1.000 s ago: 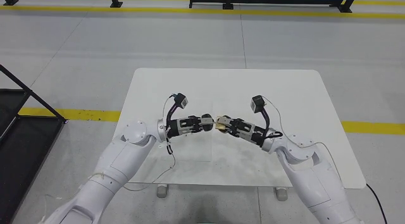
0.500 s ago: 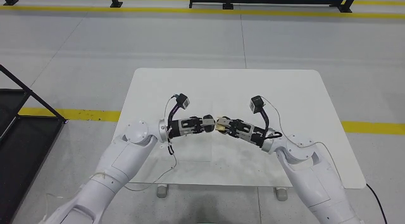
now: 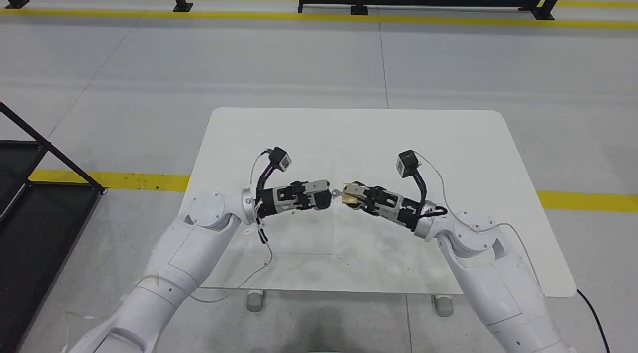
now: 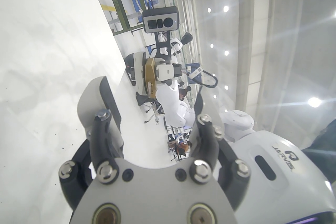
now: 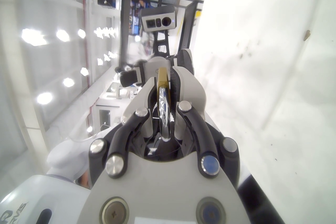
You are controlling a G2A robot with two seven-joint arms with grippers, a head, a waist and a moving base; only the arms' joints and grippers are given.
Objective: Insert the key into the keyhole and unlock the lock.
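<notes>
Backed off from the lock (image 3: 348, 193), the left gripper (image 3: 325, 195) now sits just apart from it above the table (image 3: 449, 144) in the top view. Left wrist view: its fingers (image 4: 103, 99) are spread with nothing between them. Right wrist view: the right gripper (image 5: 165, 79) pinches the brass lock, shackle toward the wrist.

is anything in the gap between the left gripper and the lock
Yes, the key is. The open left gripper faces the lock, which the right gripper holds above the table, and the key sticks out into the gap between them.
</notes>
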